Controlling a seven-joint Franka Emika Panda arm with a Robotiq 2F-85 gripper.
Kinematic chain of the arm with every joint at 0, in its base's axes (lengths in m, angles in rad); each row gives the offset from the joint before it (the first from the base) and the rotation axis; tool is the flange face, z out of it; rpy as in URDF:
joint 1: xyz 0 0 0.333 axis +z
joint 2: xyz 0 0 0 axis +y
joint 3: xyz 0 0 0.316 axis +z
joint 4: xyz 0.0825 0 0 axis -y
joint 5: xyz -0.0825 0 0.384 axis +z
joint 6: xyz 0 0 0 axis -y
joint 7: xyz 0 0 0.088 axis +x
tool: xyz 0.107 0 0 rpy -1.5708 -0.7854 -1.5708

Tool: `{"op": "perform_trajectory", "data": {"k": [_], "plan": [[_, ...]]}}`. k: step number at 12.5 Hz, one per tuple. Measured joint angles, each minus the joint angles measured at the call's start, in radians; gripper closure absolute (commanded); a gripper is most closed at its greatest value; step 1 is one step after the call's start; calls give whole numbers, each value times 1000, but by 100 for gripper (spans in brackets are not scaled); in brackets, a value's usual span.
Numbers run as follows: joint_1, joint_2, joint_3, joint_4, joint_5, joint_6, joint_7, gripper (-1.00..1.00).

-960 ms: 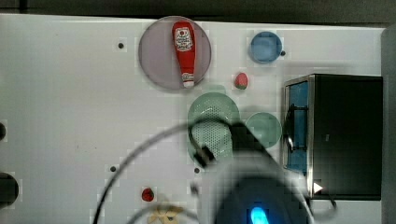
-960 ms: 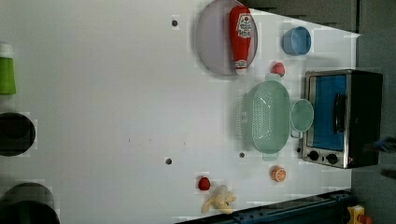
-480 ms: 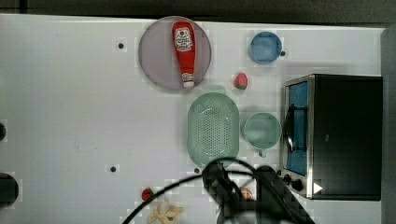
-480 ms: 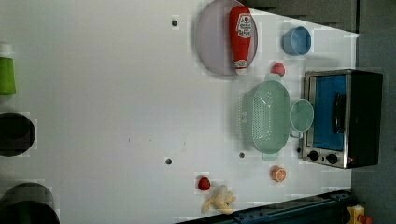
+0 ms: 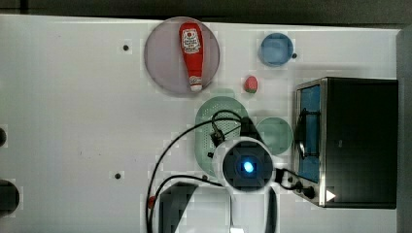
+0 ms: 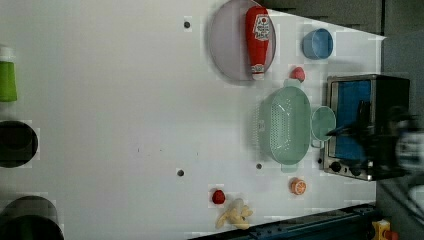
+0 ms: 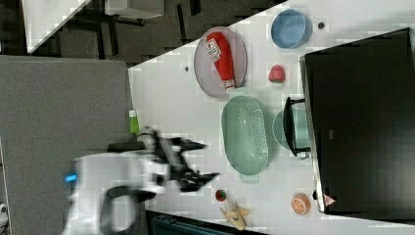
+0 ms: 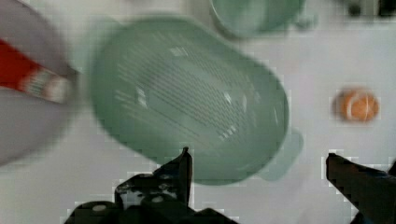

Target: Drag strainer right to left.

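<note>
The strainer (image 5: 208,127) is a pale green oval colander with a dotted bottom. It lies on the white table between the plate and the toaster oven, and also appears as the strainer (image 6: 287,125) (image 7: 244,134) (image 8: 187,98). My gripper (image 8: 257,156) is open, with nothing between its dark fingers. In the wrist view one fingertip (image 8: 186,156) overlaps the strainer's near rim. In the right view the gripper (image 7: 208,160) hangs well above the table, apart from the strainer. In the top view the arm's round body (image 5: 248,167) covers part of the strainer.
A round green cup (image 5: 274,136) sits between the strainer and the toaster oven (image 5: 350,141). A ketchup bottle (image 5: 191,56) lies on a grey plate (image 5: 163,63). Nearby are a blue bowl (image 5: 276,48), a strawberry (image 5: 250,84) and an orange (image 8: 357,105).
In the top view the arm drew back towards the bottom edge, then returned over the strainer's lower right part. It has entered the left view from the right. The strainer has not moved.
</note>
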Motion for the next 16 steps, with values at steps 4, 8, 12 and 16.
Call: {"op": "perform_trajectory", "data": {"k": [4, 8, 12, 16], "plan": [[5, 188, -5, -16, 8, 165, 187, -100], [3, 344, 18, 53, -13, 379, 306, -100], [13, 500, 24, 6, -1, 566, 378, -100], [22, 599, 34, 10, 4, 641, 428, -100]]}}
